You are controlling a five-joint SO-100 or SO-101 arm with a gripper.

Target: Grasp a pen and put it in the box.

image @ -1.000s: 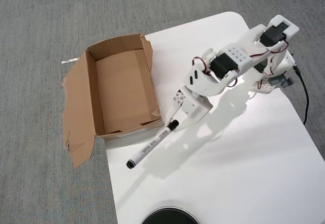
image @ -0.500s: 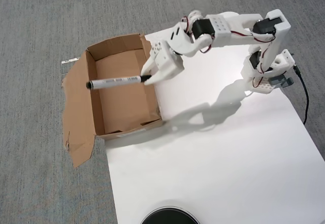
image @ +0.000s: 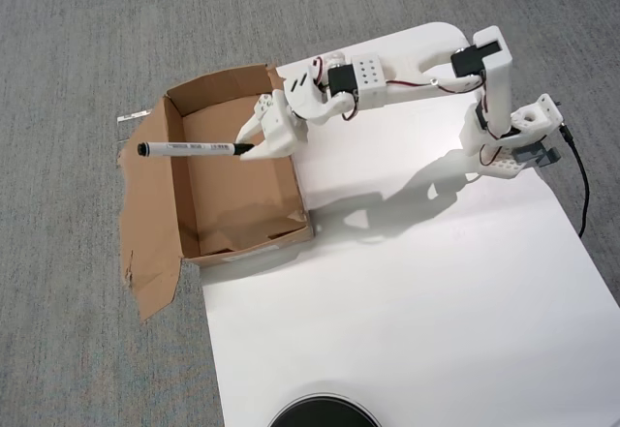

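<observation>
The pen, white-barrelled with black ends, hangs level above the box, its left tip out past the box's left wall. My gripper is shut on the pen's right black end, over the box's upper middle. The white arm stretches leftward from its base at the table's right side. The brown cardboard box lies open at the table's left edge, with a large flap splayed out above the carpet.
The white table carries the arm's shadow. A black round object sits at the bottom edge. A black cable runs down the table's right side. Grey carpet surrounds everything.
The pen was lifted off the table by one end and carried up and left over the box. In the last half second it moved farther left, and the arm stretched out.
</observation>
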